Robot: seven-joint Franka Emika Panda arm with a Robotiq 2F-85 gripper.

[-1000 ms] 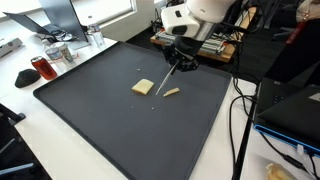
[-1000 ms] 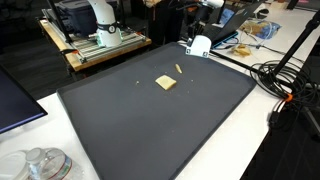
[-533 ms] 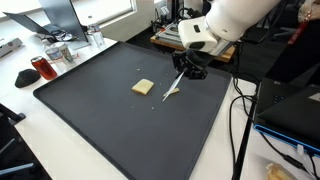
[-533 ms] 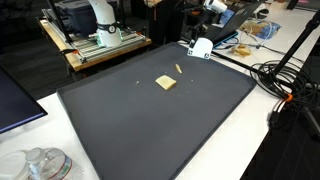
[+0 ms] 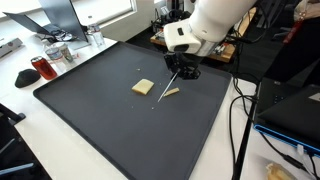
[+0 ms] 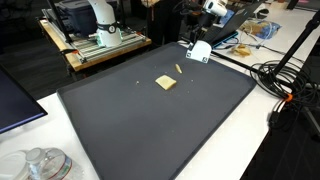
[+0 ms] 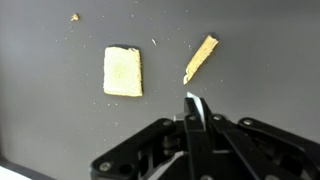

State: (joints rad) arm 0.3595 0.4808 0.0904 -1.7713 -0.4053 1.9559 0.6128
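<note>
My gripper (image 5: 185,70) hangs over the far right part of a dark mat (image 5: 90,120) and is shut on a thin white blade-like utensil (image 5: 172,84) that slants down toward the mat. In the wrist view the utensil's white tip (image 7: 193,102) sticks out between the shut fingers of the gripper (image 7: 195,122). A square tan cracker-like piece (image 5: 143,87) (image 7: 123,72) lies on the mat. A thin tan strip (image 5: 171,92) (image 7: 201,58) lies just beside the utensil's tip. Both pieces (image 6: 165,83) also show small in an exterior view, near the gripper (image 6: 199,49).
Crumbs (image 7: 74,17) dot the mat. A red cup (image 5: 41,68) and glass jars (image 5: 60,52) stand at the table's left. Cables (image 5: 240,120) run along the mat's right edge, beside a laptop (image 5: 290,105). A cart with equipment (image 6: 95,40) stands behind.
The arm moved a little down over the strip. The utensil stays held, and the two pieces have not moved.
</note>
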